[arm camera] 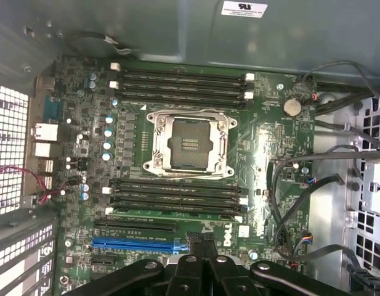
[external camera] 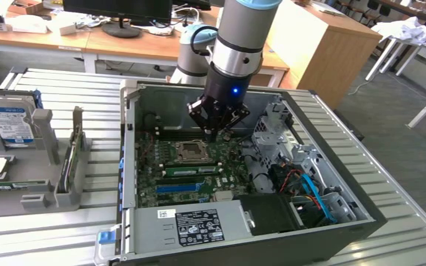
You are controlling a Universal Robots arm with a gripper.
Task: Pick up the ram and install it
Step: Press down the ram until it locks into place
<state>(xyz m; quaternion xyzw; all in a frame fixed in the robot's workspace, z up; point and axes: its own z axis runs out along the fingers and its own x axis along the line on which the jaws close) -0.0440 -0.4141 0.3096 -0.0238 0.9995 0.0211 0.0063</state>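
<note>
End effector point(external camera: 214, 131) clenched, holding nothing, hovering over motherboard point(external camera: 170, 188) near CPU socket point(external camera: 195, 149). Ram point(external camera: 189, 170) sits in a slot beside the socket.

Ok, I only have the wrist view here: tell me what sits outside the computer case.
Observer: A grey rack stands at the exterior view's left of the case, with a hard drive upright in it.
Operator: Report any ram out there.
Observer: A thin board stands on edge in the rack; I cannot tell whether it is a ram.
Operator: Now give me the gripper's height.
Observer: The gripper, shut, hangs above the motherboard near the CPU socket, holding nothing that I can see.
</note>
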